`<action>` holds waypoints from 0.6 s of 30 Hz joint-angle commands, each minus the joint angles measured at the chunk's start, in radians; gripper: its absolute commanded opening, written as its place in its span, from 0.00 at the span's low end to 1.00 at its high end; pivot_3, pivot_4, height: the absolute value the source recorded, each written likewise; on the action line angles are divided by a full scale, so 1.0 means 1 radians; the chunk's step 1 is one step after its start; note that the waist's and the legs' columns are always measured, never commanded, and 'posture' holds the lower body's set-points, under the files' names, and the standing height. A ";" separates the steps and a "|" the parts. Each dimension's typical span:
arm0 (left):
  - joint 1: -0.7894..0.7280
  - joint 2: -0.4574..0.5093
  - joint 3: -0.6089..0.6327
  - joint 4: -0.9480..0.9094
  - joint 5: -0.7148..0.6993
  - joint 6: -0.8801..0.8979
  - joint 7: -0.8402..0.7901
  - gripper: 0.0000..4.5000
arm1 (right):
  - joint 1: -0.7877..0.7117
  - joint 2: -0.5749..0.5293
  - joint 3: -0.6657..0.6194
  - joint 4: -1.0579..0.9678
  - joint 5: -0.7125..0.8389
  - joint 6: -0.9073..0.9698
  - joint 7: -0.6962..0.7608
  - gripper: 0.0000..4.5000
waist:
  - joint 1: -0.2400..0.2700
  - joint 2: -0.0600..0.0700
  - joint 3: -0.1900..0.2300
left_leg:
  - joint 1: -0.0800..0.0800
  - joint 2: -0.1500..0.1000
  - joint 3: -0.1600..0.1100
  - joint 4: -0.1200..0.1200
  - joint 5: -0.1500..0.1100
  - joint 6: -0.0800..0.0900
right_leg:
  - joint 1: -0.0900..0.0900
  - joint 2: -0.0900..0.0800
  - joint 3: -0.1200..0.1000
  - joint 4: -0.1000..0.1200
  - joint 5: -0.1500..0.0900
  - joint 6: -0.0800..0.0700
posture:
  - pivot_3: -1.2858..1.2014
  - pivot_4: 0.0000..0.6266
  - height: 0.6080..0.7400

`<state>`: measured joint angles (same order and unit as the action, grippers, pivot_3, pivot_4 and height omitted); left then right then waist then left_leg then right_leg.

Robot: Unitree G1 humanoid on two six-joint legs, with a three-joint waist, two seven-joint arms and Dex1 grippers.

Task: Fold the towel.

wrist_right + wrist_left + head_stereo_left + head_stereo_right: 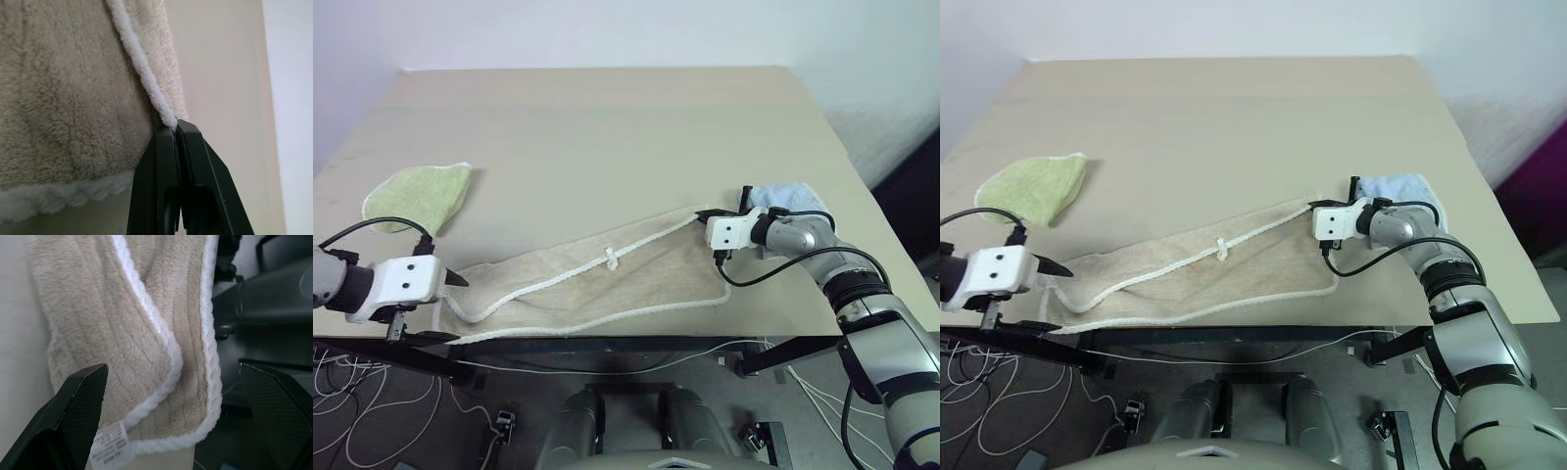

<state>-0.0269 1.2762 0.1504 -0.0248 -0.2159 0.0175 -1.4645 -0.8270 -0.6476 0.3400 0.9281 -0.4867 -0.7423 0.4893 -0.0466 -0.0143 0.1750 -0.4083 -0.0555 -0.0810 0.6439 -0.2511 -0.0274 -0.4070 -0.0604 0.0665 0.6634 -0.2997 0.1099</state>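
right gripper (176,128) is clamped tight on the white corded edge of the towel (597,279), at the towel's far right corner, its two black fingers pressed together with the cord pinched between their tips. left gripper (173,382) hangs wide apart at the towel's left end, near the table's front edge; its fingers (78,401) straddle the folded end without touching it, and a small white label peeks out by one finger. the towel lies in a long loose band slanting across the front of the table (607,127), folded lengthwise so the corded edging winds along it, with a small white loop (611,258) near its middle. a light-green cloth (419,194) rests well apart on the left. a light-blue cloth (791,198) sits just behind the right gripper, seemingly partly under the wrist.
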 commanded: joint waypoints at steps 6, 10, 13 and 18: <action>-0.057 -0.027 -0.100 0.066 0.063 -0.040 0.005 1.00 | -0.004 -0.026 -0.014 -0.029 0.018 -0.010 0.016 0.01 | -0.001 0.000 0.000 | 0.000 0.000 0.000 0.000 0.000 0.000 | 0.000 0.001 0.000 0.001 0.000 0.000 | 0.52 0.24 1.00; -0.096 -0.044 -0.141 0.112 0.091 -0.057 0.011 1.00 | 0.000 -0.028 -0.014 -0.034 0.017 -0.007 0.018 0.01 | 0.000 0.000 0.000 | 0.000 0.000 0.000 0.000 0.000 0.000 | 0.000 0.000 0.000 0.001 0.000 0.000 | 0.52 0.24 1.00; -0.130 -0.062 -0.166 0.135 0.101 -0.064 0.011 1.00 | 0.000 -0.024 -0.012 -0.038 0.015 -0.003 0.018 0.01 | -0.001 0.000 0.000 | 0.000 0.000 0.000 0.000 0.000 0.000 | 0.000 0.000 0.000 0.001 0.000 0.000 | 0.52 0.24 1.00; -0.162 -0.079 -0.180 0.151 0.101 -0.063 -0.002 0.96 | 0.002 -0.022 -0.012 -0.043 0.016 -0.001 0.019 0.00 | -0.001 0.000 0.000 | 0.000 0.000 0.000 0.001 0.000 0.000 | 0.000 0.001 0.000 0.001 0.000 0.000 | 0.52 0.24 1.00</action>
<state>-0.1734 1.1945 -0.0274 0.1180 -0.1179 -0.0321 -1.4592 -0.8234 -0.6556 0.3399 0.9211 -0.4859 -0.7409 0.5097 -0.0472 -0.0139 0.1752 -0.4084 -0.0554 -0.0811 0.6447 -0.2511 -0.0272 -0.4074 -0.0599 0.0664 0.6646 -0.2997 0.1100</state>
